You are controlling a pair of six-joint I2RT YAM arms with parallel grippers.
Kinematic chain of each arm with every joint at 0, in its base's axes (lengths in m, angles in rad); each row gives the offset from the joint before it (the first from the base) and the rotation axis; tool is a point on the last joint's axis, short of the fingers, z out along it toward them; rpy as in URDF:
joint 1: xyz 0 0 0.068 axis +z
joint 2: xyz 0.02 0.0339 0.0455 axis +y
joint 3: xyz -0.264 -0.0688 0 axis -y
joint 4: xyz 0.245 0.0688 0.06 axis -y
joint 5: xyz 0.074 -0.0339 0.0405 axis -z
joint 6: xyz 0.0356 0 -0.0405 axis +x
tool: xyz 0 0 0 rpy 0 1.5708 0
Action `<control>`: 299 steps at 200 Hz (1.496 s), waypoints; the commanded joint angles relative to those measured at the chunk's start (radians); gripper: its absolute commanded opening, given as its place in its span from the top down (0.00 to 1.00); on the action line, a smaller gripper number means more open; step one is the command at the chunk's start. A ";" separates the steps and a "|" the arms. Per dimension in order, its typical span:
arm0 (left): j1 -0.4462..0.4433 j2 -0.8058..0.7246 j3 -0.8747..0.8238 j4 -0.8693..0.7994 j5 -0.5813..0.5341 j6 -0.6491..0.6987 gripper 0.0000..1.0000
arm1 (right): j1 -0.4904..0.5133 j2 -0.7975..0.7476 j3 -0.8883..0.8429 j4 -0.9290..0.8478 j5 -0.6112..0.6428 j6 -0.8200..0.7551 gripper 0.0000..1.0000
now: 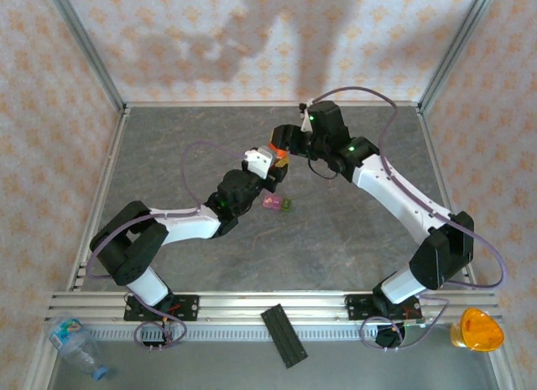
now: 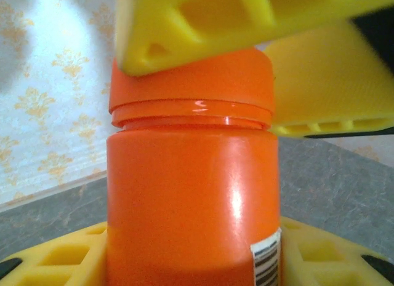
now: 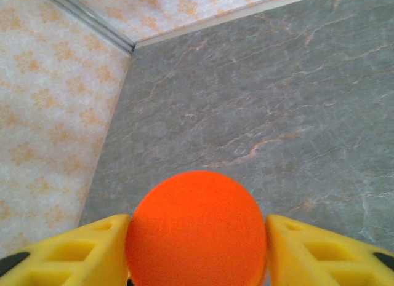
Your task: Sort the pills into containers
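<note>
Left gripper [image 2: 191,261] clamped around the body of an orange pill bottle [image 2: 191,194], right gripper [image 3: 197,249] closed on its cap [image 3: 196,227], held above the middle of the bench [image 1: 352,239]. The pink-and-green containers [image 1: 276,203] sit just beside them, toward the near edge.

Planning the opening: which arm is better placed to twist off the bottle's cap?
Right: the right tool clamps the cap on both sides; the left tool holds the bottle body.
</note>
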 commanded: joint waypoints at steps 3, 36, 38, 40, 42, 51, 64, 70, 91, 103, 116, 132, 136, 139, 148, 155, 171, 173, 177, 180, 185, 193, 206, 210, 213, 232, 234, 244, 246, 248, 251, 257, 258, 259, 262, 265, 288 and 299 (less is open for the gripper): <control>-0.026 -0.021 0.023 0.163 0.067 0.007 1.00 | -0.020 -0.010 0.082 -0.064 -0.001 -0.015 0.30; 0.019 -0.029 0.009 0.185 0.195 -0.087 1.00 | -0.110 -0.082 0.118 -0.082 -0.059 -0.034 0.20; 0.024 -0.029 0.009 0.186 0.205 -0.093 1.00 | -0.115 -0.087 0.121 -0.083 -0.063 -0.036 0.19; 0.026 -0.031 0.007 0.188 0.216 -0.100 1.00 | -0.120 -0.090 0.122 -0.085 -0.068 -0.039 0.19; 0.030 -0.030 0.007 0.189 0.225 -0.105 1.00 | -0.123 -0.093 0.125 -0.089 -0.071 -0.042 0.19; 0.042 -0.032 0.006 0.200 0.269 -0.130 1.00 | -0.143 -0.106 0.139 -0.109 -0.087 -0.058 0.19; 0.066 -0.033 0.007 0.217 0.359 -0.174 1.00 | -0.168 -0.122 0.149 -0.128 -0.122 -0.100 0.18; 0.080 -0.033 0.011 0.228 0.407 -0.200 1.00 | -0.178 -0.125 0.156 -0.142 -0.146 -0.123 0.18; 0.122 -0.025 0.039 0.245 0.561 -0.305 1.00 | -0.205 -0.119 0.184 -0.191 -0.274 -0.225 0.19; 0.136 -0.020 0.061 0.245 0.636 -0.350 1.00 | -0.206 -0.109 0.216 -0.241 -0.346 -0.299 0.19; 0.147 -0.008 0.082 0.245 0.704 -0.395 1.00 | -0.206 -0.086 0.262 -0.318 -0.390 -0.372 0.19; 0.158 0.014 0.115 0.247 0.787 -0.456 1.00 | -0.206 -0.044 0.335 -0.422 -0.437 -0.451 0.19; 0.161 0.021 0.123 0.247 0.803 -0.468 1.00 | -0.206 -0.031 0.357 -0.453 -0.444 -0.469 0.19; 0.161 0.024 0.127 0.248 0.816 -0.474 1.00 | -0.207 -0.022 0.373 -0.477 -0.447 -0.485 0.19; 0.162 0.036 0.139 0.248 0.841 -0.495 1.00 | -0.206 0.007 0.420 -0.537 -0.448 -0.518 0.19; 0.161 0.043 0.147 0.248 0.858 -0.506 1.00 | -0.205 0.025 0.450 -0.573 -0.447 -0.540 0.19; 0.161 0.053 0.151 0.247 0.871 -0.515 1.00 | -0.206 0.052 0.488 -0.617 -0.443 -0.564 0.19; 0.162 0.054 0.151 0.247 0.870 -0.514 1.00 | -0.206 0.054 0.491 -0.620 -0.443 -0.567 0.19; 0.162 0.055 0.150 0.247 0.872 -0.514 1.00 | -0.206 0.056 0.494 -0.624 -0.442 -0.568 0.19; 0.163 0.057 0.150 0.247 0.872 -0.514 1.00 | -0.206 0.057 0.496 -0.626 -0.443 -0.569 0.19; 0.163 0.059 0.151 0.246 0.871 -0.512 1.00 | -0.207 0.059 0.496 -0.628 -0.443 -0.570 0.19; 0.163 0.061 0.151 0.245 0.873 -0.512 1.00 | -0.206 0.061 0.497 -0.631 -0.450 -0.574 0.19; 0.166 0.065 0.151 0.245 0.878 -0.512 1.00 | -0.206 0.070 0.501 -0.651 -0.464 -0.583 0.19; 0.168 0.067 0.152 0.244 0.880 -0.512 1.00 | -0.205 0.073 0.505 -0.660 -0.466 -0.587 0.19; 0.168 0.068 0.153 0.242 0.881 -0.512 1.00 | -0.206 0.077 0.506 -0.665 -0.466 -0.589 0.19; 0.171 0.074 0.153 0.239 0.886 -0.507 1.00 | -0.207 0.085 0.504 -0.682 -0.469 -0.599 0.19; 0.170 0.074 0.154 0.239 0.887 -0.508 1.00 | -0.206 0.086 0.504 -0.684 -0.469 -0.600 0.19; 0.173 0.075 0.155 0.239 0.887 -0.508 1.00 | -0.206 0.090 0.503 -0.691 -0.470 -0.604 0.20; 0.173 0.075 0.155 0.239 0.887 -0.508 1.00 | -0.206 0.091 0.502 -0.691 -0.470 -0.605 0.20; 0.173 0.076 0.155 0.239 0.887 -0.509 1.00 | -0.206 0.091 0.501 -0.691 -0.472 -0.604 0.20; 0.173 0.077 0.155 0.239 0.887 -0.507 1.00 | -0.206 0.092 0.499 -0.692 -0.473 -0.605 0.20; 0.173 0.076 0.155 0.239 0.889 -0.508 1.00 | -0.206 0.092 0.498 -0.694 -0.475 -0.605 0.21; 0.174 0.078 0.155 0.239 0.888 -0.508 1.00 | -0.206 0.093 0.498 -0.694 -0.475 -0.605 0.21; 0.173 0.078 0.155 0.238 0.888 -0.508 1.00 | -0.206 0.093 0.498 -0.694 -0.475 -0.606 0.21; 0.174 0.078 0.154 0.238 0.889 -0.508 1.00 | -0.206 0.094 0.497 -0.694 -0.477 -0.605 0.21; 0.173 0.079 0.155 0.239 0.889 -0.508 1.00 | -0.206 0.094 0.497 -0.694 -0.475 -0.605 0.22; 0.174 0.079 0.157 0.239 0.890 -0.507 1.00 | -0.206 0.095 0.493 -0.691 -0.472 -0.601 0.25; 0.175 0.081 0.159 0.239 0.891 -0.508 1.00 | -0.206 0.096 0.493 -0.689 -0.473 -0.600 0.28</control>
